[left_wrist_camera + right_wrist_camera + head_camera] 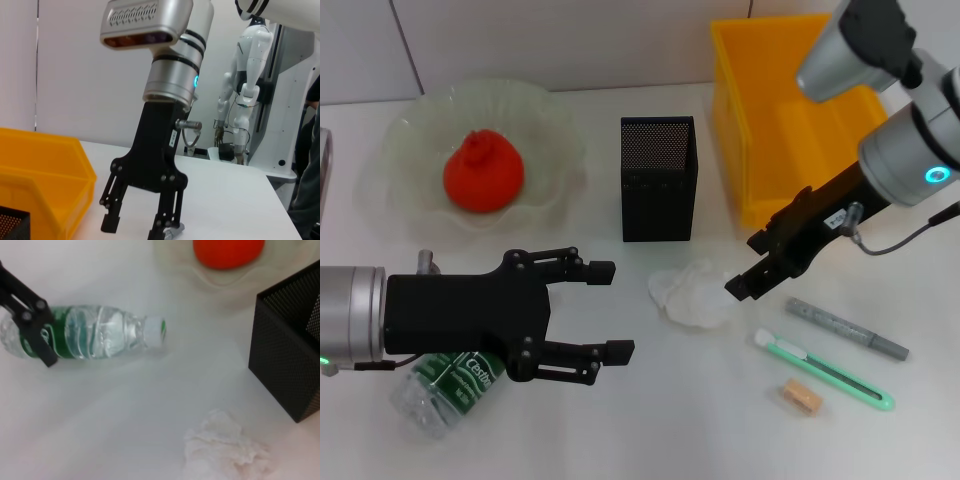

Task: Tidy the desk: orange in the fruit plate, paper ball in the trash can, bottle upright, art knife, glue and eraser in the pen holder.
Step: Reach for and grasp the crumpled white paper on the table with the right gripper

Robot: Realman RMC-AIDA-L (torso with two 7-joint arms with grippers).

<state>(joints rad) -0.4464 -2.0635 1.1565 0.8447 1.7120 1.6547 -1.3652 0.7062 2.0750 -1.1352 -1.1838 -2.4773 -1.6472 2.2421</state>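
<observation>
The clear bottle (442, 388) with a green label lies on its side at the front left. My left gripper (611, 310) hovers open over it, one of its fingers (34, 325) crossing the bottle (97, 334) near its base. The orange (483, 172) sits in the glass fruit plate (555, 125). A white paper ball (695, 293) lies in front of the black mesh pen holder (658, 178). My right gripper (748, 263) hangs open just right of and above the paper ball. The grey glue stick (847, 328), green art knife (825, 370) and tan eraser (803, 397) lie at the front right.
The yellow bin (790, 110) serving as trash can stands at the back right, beside the pen holder. In the left wrist view my right gripper (134, 227) hangs to the right of that bin (45, 165). A grey object sits at the table's far left edge.
</observation>
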